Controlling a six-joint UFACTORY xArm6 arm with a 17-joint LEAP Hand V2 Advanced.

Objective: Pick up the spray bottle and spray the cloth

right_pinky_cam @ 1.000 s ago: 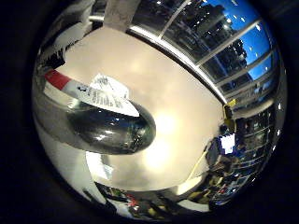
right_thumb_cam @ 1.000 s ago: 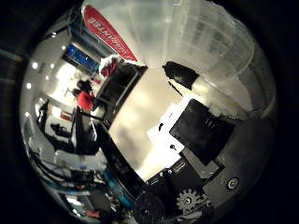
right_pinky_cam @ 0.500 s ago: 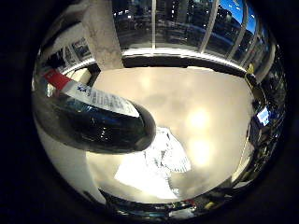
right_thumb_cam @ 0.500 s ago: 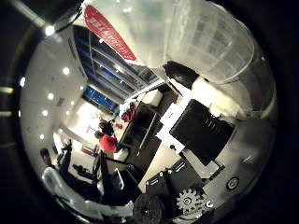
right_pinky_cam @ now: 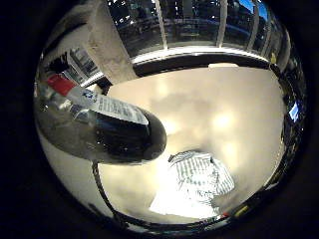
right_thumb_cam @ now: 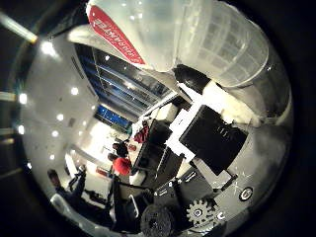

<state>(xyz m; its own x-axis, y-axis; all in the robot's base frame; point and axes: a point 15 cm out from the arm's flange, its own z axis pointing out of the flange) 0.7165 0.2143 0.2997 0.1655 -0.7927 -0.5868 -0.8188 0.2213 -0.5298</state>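
Note:
The spray bottle lies close against my palm in the little finger side view, its dark rounded end and its white and red label filling one side. The thumb side view shows its translucent body with a red label. My right hand is curled round it, with a black fingertip pressed on the bottle. The cloth, white with grey stripes, lies crumpled on the table, away from the bottle and below it.
The pale table ends at a far edge before tall windows and a thick pillar. The thumb side view looks out into a room with ceiling lights and furniture.
The whole picture has swung, so the hand has turned with the bottle still in it. The cloth now shows below the bottle's end.

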